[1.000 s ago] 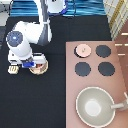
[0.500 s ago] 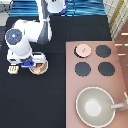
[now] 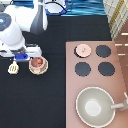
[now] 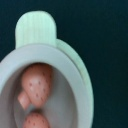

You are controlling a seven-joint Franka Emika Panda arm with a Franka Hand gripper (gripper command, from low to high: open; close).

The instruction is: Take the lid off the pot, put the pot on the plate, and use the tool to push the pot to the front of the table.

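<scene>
While the exterior view was logged, the gripper (image 3: pixel 21 60) hung well above the desk (image 3: pixel 55 100) near that view's 9 o'clock edge, just beside the pot (image 3: pixel 38 63) at its 10 o'clock and above the tool (image 3: pixel 13 68). It was holding nothing, though whether it was wide or narrow could not be told.

The pot sat on the plate (image 3: pixel 33 71), whose cream rim peeked out round it. The wrist view confirmed this: the pot (image 4: pixel 67 102), uncovered and with reddish pieces inside, rested with the plate (image 4: pixel 85 80) showing under its wall. The lid (image 3: pixel 83 49) lay on the stove panel (image 3: pixel 120 75), roughly at 2 o'clock from the pot and well apart from it. The tool lay flat on the desk at the pot's 9 o'clock, just beside the plate.

Handling, by judgement: the pot looked small, rigid and light, with smooth walls, so it would likely skid on the plate under a sideways push. The side tabs or rim seemed the surest hold. The tool looked light and stiff, and its short handle seemed the place to grip.

Against the view half a second earlier, pot, plate, tool and lid had not shifted. The arm had clearly risen, moving toward 10 o'clock.
</scene>
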